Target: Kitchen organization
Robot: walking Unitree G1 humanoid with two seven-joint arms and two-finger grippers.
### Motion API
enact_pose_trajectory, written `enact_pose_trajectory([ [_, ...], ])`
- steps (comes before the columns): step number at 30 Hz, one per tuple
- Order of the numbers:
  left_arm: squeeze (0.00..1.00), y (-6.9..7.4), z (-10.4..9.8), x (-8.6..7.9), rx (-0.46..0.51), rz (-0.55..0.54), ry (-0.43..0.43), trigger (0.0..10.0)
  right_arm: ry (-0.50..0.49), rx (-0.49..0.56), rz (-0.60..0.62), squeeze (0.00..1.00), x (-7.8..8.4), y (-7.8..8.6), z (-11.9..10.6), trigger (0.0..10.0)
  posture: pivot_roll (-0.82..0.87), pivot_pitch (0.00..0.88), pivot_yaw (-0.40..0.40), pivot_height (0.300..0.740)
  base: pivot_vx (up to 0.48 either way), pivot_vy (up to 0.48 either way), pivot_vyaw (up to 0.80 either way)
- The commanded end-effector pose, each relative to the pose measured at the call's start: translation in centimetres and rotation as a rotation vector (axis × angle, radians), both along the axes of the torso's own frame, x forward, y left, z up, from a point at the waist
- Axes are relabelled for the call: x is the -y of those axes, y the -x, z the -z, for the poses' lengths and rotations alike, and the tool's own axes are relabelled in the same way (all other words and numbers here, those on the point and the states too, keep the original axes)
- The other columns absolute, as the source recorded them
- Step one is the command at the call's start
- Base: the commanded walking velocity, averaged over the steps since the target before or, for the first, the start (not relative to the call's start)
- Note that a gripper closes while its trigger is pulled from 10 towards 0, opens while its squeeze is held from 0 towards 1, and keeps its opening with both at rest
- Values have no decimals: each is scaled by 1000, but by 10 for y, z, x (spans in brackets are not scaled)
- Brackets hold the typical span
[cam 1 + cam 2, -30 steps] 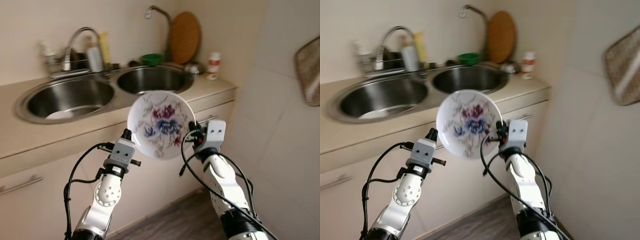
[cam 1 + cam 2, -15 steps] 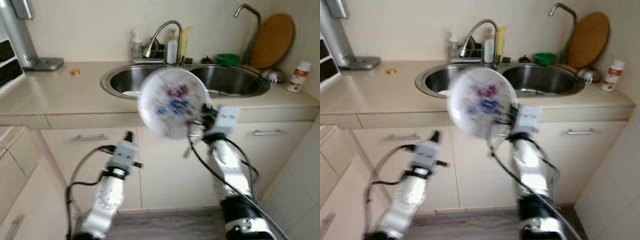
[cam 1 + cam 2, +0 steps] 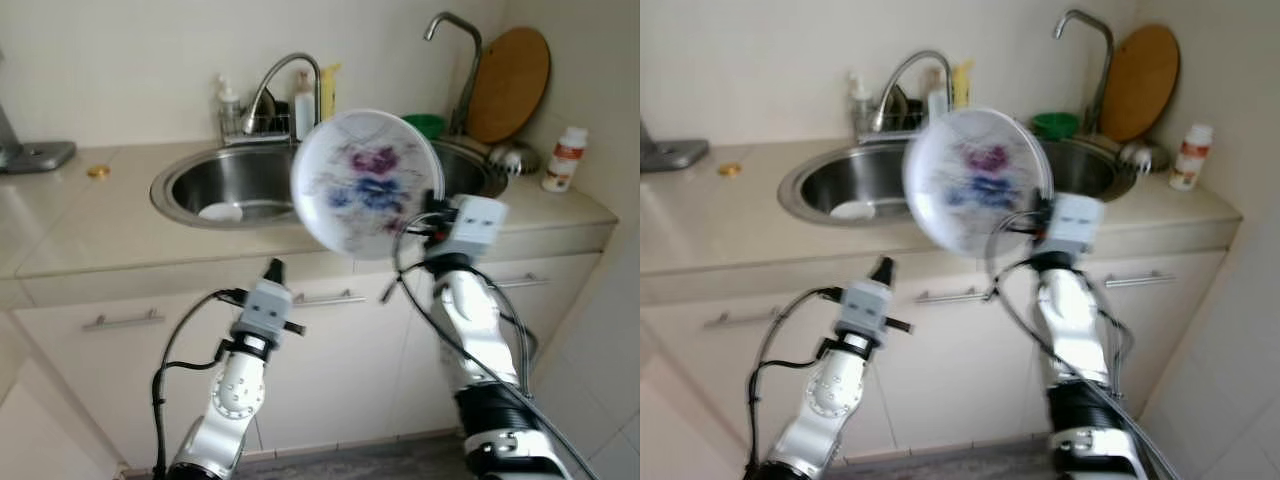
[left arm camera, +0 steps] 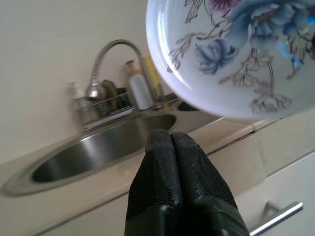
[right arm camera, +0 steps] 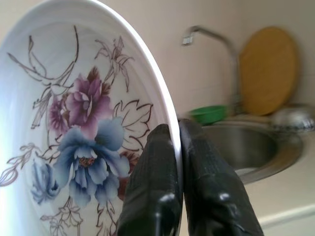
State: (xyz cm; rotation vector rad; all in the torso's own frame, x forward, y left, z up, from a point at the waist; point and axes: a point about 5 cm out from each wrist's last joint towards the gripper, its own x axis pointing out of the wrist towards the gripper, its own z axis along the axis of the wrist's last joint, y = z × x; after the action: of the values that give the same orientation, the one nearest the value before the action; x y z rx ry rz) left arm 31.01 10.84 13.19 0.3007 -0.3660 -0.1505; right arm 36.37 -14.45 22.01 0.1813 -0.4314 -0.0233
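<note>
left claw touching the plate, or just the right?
Apart. Left eye view: left claw hangs shut below the plate, clear gap. Right wrist view: right claw pinches its rim.

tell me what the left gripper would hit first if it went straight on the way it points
Probably the front edge of the beige countertop, just before the left steel sink basin. The shut left gripper aims there; depth is unclear.

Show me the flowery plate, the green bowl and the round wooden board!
White round plate with purple and blue flowers (image 3: 366, 183), left eye view, on its painted middle.
Small green plastic bowl (image 3: 428, 124), left eye view, on its rim.
Round brown wooden cutting board (image 3: 510, 70), left eye view, on its flat face.
</note>
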Motion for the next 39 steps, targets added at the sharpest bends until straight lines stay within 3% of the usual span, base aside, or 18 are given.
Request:
enact_pose_trajectory([
  [1,0,-3,-4,-14,14,-39,-6,10000,-7,76,-39,0,-16,2,-16,10000,34,0,-5,740,480,0,0],
  [7,0,-3,-4,-13,14,-35,-5,10000,-18,118,-7,0,-12,3,-25,10000,35,0,-3,740,480,0,0],
  [20,0,-4,-5,-14,19,-33,-7,10000,-17,106,1,0,-13,2,-25,10000,38,0,-1,740,477,0,0],
  [26,0,-1,-12,-11,62,-11,23,10000,-2,-22,19,0,-11,-6,-7,10000,39,0,0,740,0,0,0],
  [32,0,-1,-11,-11,59,-16,20,10000,14,-252,30,0,-3,-23,15,10000,41,0,-4,740,0,0,0],
  [37,0,-1,-11,-11,57,-18,18,10000,94,-329,53,0,7,-33,19,10000,45,0,-8,740,0,0,0],
  [39,0,-1,-10,-12,54,-23,16,10000,146,-425,24,0,7,-37,31,10000,49,0,-11,740,0,0,0],
])
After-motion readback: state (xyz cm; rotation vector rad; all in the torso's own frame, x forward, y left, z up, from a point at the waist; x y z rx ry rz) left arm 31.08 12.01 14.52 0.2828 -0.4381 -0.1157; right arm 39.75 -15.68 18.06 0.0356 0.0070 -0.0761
